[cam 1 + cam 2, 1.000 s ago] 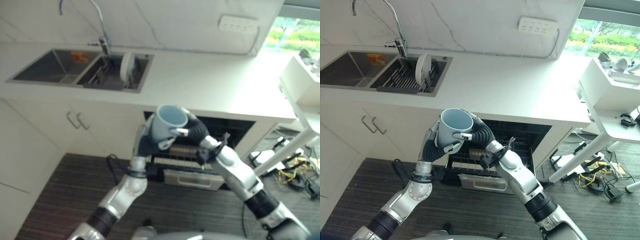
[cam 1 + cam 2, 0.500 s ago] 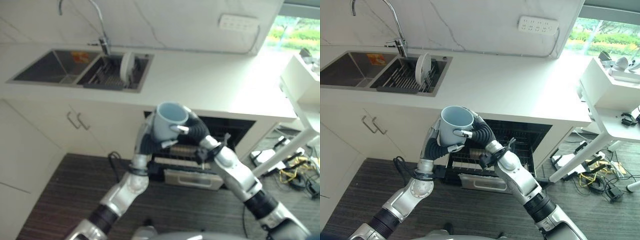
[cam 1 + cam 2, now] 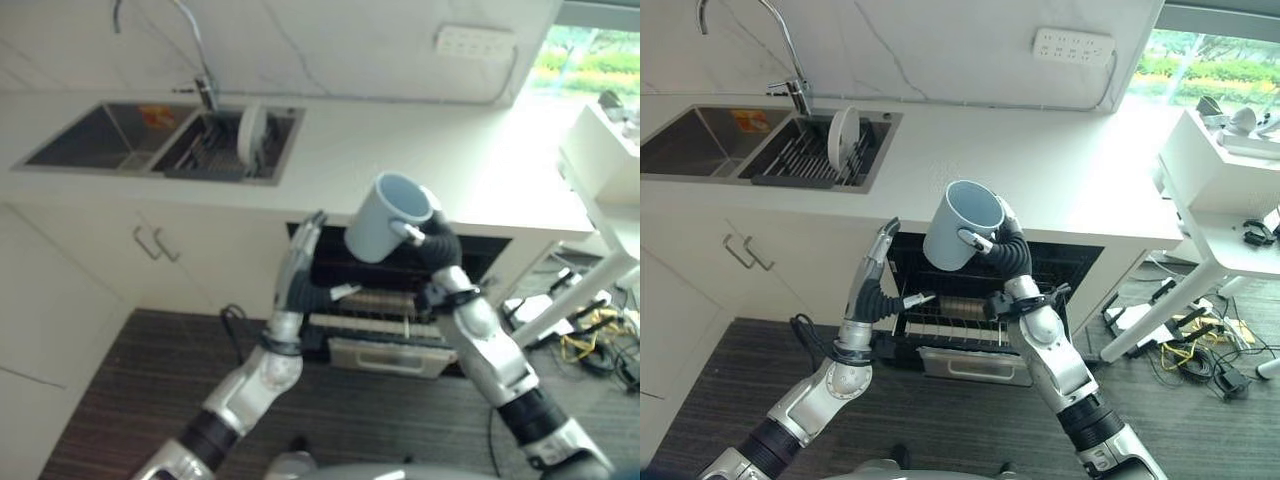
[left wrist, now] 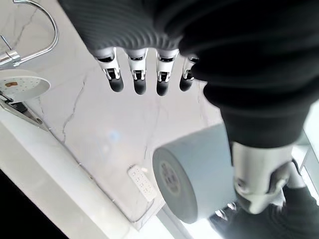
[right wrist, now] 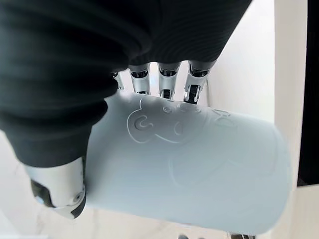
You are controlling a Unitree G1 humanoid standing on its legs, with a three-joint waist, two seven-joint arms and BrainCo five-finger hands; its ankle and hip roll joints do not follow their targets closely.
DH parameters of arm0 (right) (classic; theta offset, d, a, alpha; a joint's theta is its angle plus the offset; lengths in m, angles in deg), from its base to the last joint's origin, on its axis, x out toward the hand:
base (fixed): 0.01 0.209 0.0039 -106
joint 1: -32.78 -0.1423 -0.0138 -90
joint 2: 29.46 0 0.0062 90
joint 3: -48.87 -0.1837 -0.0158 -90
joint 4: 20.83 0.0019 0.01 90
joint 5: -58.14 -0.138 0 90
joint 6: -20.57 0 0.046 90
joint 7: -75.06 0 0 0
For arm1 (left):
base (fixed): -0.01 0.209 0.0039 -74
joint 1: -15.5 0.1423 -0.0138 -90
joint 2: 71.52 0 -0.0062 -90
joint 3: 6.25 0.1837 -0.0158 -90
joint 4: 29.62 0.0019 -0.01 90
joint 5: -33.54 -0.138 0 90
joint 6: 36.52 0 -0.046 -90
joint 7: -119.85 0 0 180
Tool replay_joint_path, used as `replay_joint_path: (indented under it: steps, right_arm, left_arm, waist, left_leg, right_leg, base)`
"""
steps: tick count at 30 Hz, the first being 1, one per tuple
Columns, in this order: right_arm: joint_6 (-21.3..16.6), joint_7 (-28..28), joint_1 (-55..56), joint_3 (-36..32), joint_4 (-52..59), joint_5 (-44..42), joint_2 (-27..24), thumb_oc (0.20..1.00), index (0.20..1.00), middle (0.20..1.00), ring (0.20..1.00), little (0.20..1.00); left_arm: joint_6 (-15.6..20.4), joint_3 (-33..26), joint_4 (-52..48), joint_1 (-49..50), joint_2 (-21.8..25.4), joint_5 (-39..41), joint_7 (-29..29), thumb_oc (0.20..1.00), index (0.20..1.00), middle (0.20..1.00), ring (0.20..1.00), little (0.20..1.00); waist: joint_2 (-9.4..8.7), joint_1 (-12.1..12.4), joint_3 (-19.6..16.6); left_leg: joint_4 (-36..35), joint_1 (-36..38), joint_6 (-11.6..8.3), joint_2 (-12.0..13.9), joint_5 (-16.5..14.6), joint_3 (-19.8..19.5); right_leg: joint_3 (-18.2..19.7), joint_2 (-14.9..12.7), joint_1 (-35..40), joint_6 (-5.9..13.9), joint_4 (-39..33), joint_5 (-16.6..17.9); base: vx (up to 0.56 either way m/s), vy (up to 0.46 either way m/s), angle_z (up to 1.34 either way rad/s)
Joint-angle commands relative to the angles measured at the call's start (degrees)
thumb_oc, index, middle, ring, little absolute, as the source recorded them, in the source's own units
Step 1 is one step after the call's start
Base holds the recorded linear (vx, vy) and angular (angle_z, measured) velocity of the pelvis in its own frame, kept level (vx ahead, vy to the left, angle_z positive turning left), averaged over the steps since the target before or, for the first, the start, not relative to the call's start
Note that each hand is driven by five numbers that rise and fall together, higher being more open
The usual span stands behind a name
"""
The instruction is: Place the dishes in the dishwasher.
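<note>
Pale blue, the mug (image 3: 962,226) sits tilted in the right hand (image 3: 1005,245), fingers curled round it, above the open dishwasher (image 3: 990,300); the left hand (image 3: 876,285), at its 8 o'clock, has straight, relaxed fingers. Best lowered slowly, mouth turned down, onto the rack (image 3: 950,320). The mug's embossed figure looks like a cartoon, probably; no writing is legible.

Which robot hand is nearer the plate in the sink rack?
Left. The left robot hand is held up open in front of the counter, nearer the plate; the right robot hand holds the mug farther off.
</note>
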Motion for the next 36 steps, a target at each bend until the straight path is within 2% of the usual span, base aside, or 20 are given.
replay_joint_path:
  steps: [1,4,6,10,12,13,16,20,23,27,31,36]
  right_arm:
    - [-6.49,-1.50,-2.29,-2.01,2.92,0.28,0.36,0.200,0.200,0.200,0.200,0.200]
    - [-7.79,-3.44,-1.32,-3.09,1.87,1.30,0.16,0.200,0.200,0.200,0.200,0.200]
    - [-8.28,-3.83,-0.64,-4.09,1.25,2.39,-0.12,0.200,0.200,0.200,0.200,0.200]
    - [-6.99,-1.77,0.47,-6.69,-0.01,2.14,-1.33,0.200,0.200,0.200,0.200,0.200]
    - [-5.18,1.24,0.57,-8.30,-1.61,2.42,-3.09,0.200,0.200,0.200,0.200,0.200]
    - [-2.92,4.25,0.51,-9.19,-3.64,1.82,-4.91,0.200,0.200,0.200,0.200,0.200]
    - [-0.54,8.05,0.04,-9.91,-8.01,-0.02,-6.95,0.200,0.200,0.200,0.200,0.200]
    - [0.63,9.54,-1.12,-10.52,-11.80,-0.28,-8.25,0.200,0.200,0.200,0.200,0.200]
    - [2.55,9.18,-8.19,-10.68,-16.58,-0.04,-10.69,0.200,0.200,0.200,0.200,0.200]
    - [3.75,9.80,-13.85,-10.20,-22.65,1.59,-12.78,0.200,0.200,0.200,0.200,0.200]
    - [3.32,10.94,-14.93,-10.40,-25.58,2.53,-13.65,0.200,0.200,0.200,0.200,0.200]
    - [3.65,11.34,-17.12,-11.47,-30.27,4.37,-14.82,0.200,0.200,0.200,0.200,0.200]
  left_arm:
    - [0.73,0.68,-1.38,-2.53,0.14,-1.12,-3.01,1.000,1.000,1.000,1.000,1.000]
    - [0.17,-0.08,-0.65,-1.95,0.23,0.50,-2.68,1.000,1.000,1.000,1.000,1.000]
    - [0.09,-0.59,0.11,-1.57,0.29,2.27,0.38,1.000,1.000,1.000,1.000,1.000]
    - [-2.97,-0.40,2.46,-1.00,1.13,3.35,10.56,1.000,1.000,1.000,1.000,1.000]
    - [-6.01,1.04,5.18,-1.11,2.90,0.52,18.52,1.000,1.000,1.000,1.000,1.000]
    - [-7.83,2.66,8.12,-1.56,5.21,-2.74,24.39,1.000,1.000,1.000,1.000,1.000]
    - [-9.09,4.60,12.58,-2.72,7.79,-5.21,30.36,1.000,1.000,1.000,1.000,1.000]
    - [-10.14,6.22,14.13,-3.77,9.81,-8.10,35.06,1.000,1.000,1.000,1.000,1.000]
    - [-12.01,8.60,15.25,-9.07,11.35,-9.63,37.99,1.000,1.000,1.000,1.000,1.000]
    - [-14.08,10.60,13.85,-12.48,13.16,-11.69,40.25,1.000,1.000,1.000,1.000,1.000]
    - [-14.88,10.51,12.40,-12.62,14.27,-12.71,40.39,1.000,1.000,1.000,1.000,1.000]
    - [-14.00,9.93,10.09,-12.08,16.83,-14.27,40.94,1.000,1.000,1.000,1.000,1.000]
  waist:
    - [0.82,0.15,-0.18]
    - [0.89,-0.07,-0.30]
    - [0.91,-0.32,-0.42]
    - [0.95,-1.15,-0.62]
    - [1.07,-1.78,-0.75]
    - [1.37,-2.43,-0.78]
    - [1.78,-3.06,-0.58]
    - [2.31,-3.28,0.67]
    - [3.34,-3.20,3.82]
    - [4.22,-3.14,6.71]
    - [4.61,-2.78,7.33]
    - [5.23,-1.75,7.86]
  left_leg:
    - [1.63,3.19,1.10,0.83,-7.20,1.07]
    - [1.30,3.50,1.05,0.95,-7.06,1.24]
    - [1.16,3.64,1.01,1.03,-6.96,1.40]
    - [0.81,3.90,0.90,1.22,-6.76,1.91]
    - [0.71,3.94,0.72,1.45,-6.53,2.35]
    - [0.61,3.87,0.45,1.74,-6.15,2.70]
    - [0.60,3.61,0.14,2.08,-5.57,2.95]
    - [0.81,2.08,-0.08,2.25,-4.75,2.23]
    - [1.36,-1.98,-0.12,1.97,-3.62,0.96]
    - [1.24,-3.95,0.34,1.10,-2.70,-0.09]
    - [1.26,-4.20,0.53,0.63,-2.49,-0.52]
    - [1.12,-4.13,0.59,0.16,-2.28,-1.25]
  right_leg:
    - [0.44,-1.60,-0.13,0.10,6.08,-8.03]
    - [0.61,-1.39,0.08,0.07,5.87,-8.04]
    - [0.84,-1.23,0.14,0.06,5.75,-8.01]
    - [1.47,-0.90,-0.04,0.18,5.51,-7.86]
    - [1.83,-0.71,-0.27,0.26,5.41,-7.79]
    - [2.06,-0.67,-0.56,0.43,5.33,-7.66]
    - [2.25,-0.61,-0.98,0.63,5.19,-7.38]
    - [2.76,-0.63,-2.50,0.78,5.56,-7.08]
    - [3.55,-0.92,-6.51,0.99,6.53,-6.21]
    - [4.14,-1.43,-8.35,1.33,6.80,-5.24]
    - [4.20,-1.87,-8.38,1.55,6.77,-4.91]
    - [4.01,-2.47,-8.06,2.08,6.82,-4.60]
  base:
    - [0.00,0.000,0.00]
    - [0.00,0.000,0.00]
    - [0.02,0.007,0.00]
    - [0.04,0.011,-0.02]
    - [0.07,0.020,-0.07]
    - [0.10,0.023,-0.06]
    - [0.09,-0.008,-0.08]
    - [0.00,-0.036,-0.07]
    - [-0.22,-0.013,0.00]
    - [-0.09,0.011,0.02]
    - [0.03,0.008,0.00]
    - [0.08,-0.007,0.10]
